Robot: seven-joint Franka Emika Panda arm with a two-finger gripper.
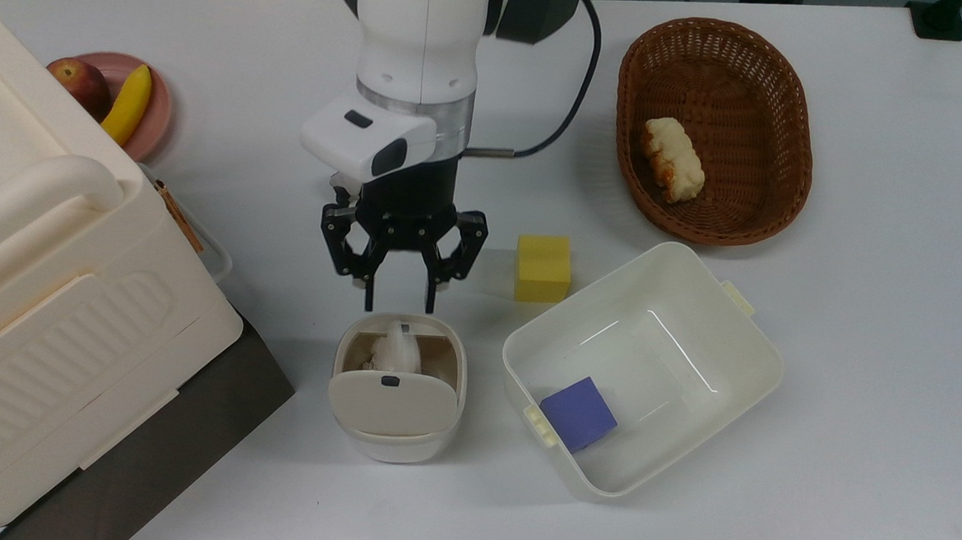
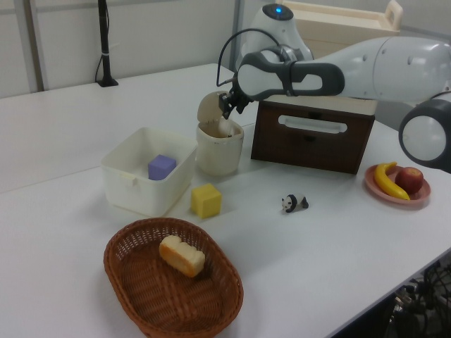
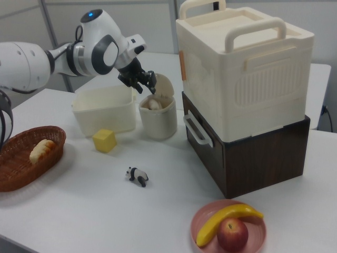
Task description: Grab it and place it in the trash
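The off-white tissue ball (image 1: pixel 395 349) sits in the opening of the cream trash bin (image 1: pixel 394 430), behind its tilted swing lid (image 1: pixel 392 397). My gripper (image 1: pixel 398 305) hangs just above the bin's back edge, open, with nothing between its fingers. In the left view the gripper (image 2: pixel 227 105) hovers over the bin (image 2: pixel 220 151). The right view has the gripper (image 3: pixel 143 84) above the bin (image 3: pixel 158 124), with the tissue (image 3: pixel 152 104) showing at the bin's mouth.
A yellow cube (image 1: pixel 543 267) and a white tub (image 1: pixel 761 350) holding a purple cube (image 1: pixel 578 412) stand at the top view's right of the bin. Further off are a wicker basket (image 1: pixel 729 85) with bread (image 1: pixel 672 159), a toy panda (image 2: pixel 294 203), a tall cream box (image 1: pixel 52 280) and a fruit plate (image 1: pixel 158 113).
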